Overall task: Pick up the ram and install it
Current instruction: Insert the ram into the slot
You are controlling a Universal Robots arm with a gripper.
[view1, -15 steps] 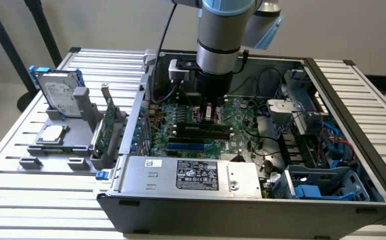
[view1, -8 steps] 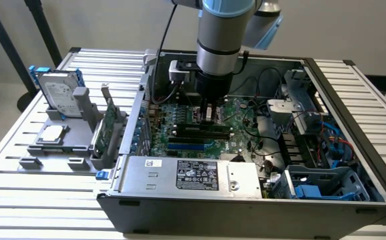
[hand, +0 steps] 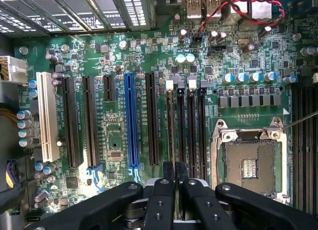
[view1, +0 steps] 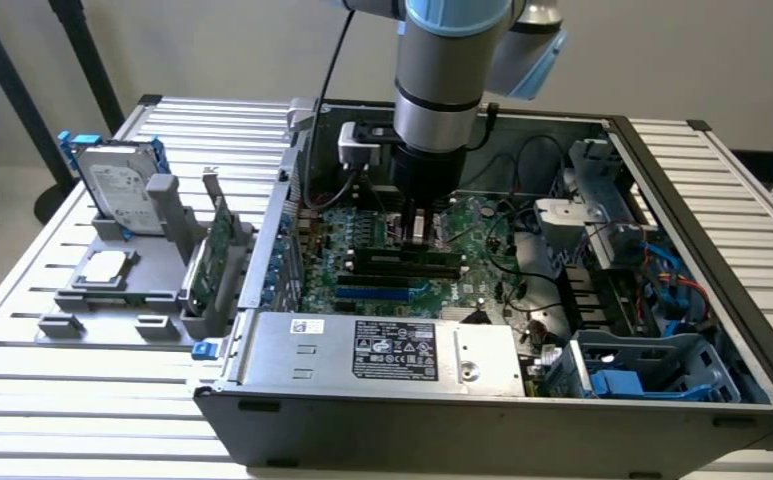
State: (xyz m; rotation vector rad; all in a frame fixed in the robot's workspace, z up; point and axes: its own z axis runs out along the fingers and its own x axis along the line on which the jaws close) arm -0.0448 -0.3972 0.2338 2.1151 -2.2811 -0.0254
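My gripper (view1: pixel 420 238) reaches down into the open computer case (view1: pixel 493 410), over the green motherboard (view1: pixel 359 230). Its fingers are shut on the ram (view1: pixel 400 262), a long, narrow dark-and-green stick held level just below them. In the wrist view the black fingers (hand: pixel 161 190) press together on the ram (hand: pixel 174 140), which shows edge-on as a thin line. It runs along the row of black memory slots (hand: pixel 191 125) with white clips, beside the CPU socket (hand: pixel 248 165). I cannot tell whether the ram sits in a slot or hovers just above it.
A grey holder (view1: pixel 119 285) left of the case carries a silver hard drive with blue rails (view1: pixel 117 190) and a green expansion card (view1: pixel 219 255). The power supply (view1: pixel 386 350) lies at the case front, cables and a blue drive cage (view1: pixel 640 375) at the right.
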